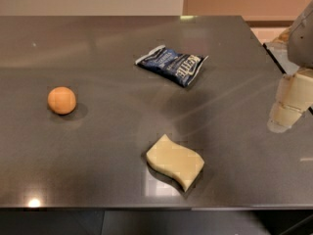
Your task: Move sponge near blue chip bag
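1. Sponge (175, 161): lower centre of frame, flat on the dark grey tabletop (98, 48), close to the near edge. Pale yellow with wavy S-shaped sides. Nothing is touching it.
2. Blue chip bag (172, 65): upper centre, lying flat, crinkled, white lettering. It's well apart from the sponge and almost straight up-frame of it, with bare table between.
3. Orange ball (62, 100): left of frame, well clear of both and off the travel path.
4. Gripper (288, 104): right edge of frame at mid-height, partly cut off. It sits right of both items and carries nothing. Open or closed: can't tell from this view. Height over the table is unclear too.
5. Task state, my read: not started. Sponge is not grasped and not near the bag.
6. Handling (judgement): it's foam, so light and soft. It should squash under a grip rather than slip, with little damage risk. A shallow pinch may let it flop or twist.
7. Where to grab: from above, across the narrow waist of the S, pinching the two long wavy sides near the middle so it hangs level.
8. Next move would need the gripper to go left and down-frame to over the sponge, descend, close, lift, carry up-frame, then set down just beside the bag, not on it.
9. Risks:
   - The top is glossy, so the sponge may slide if nudged before the grip closes.
   - The bag looks light and would be easy to shove.
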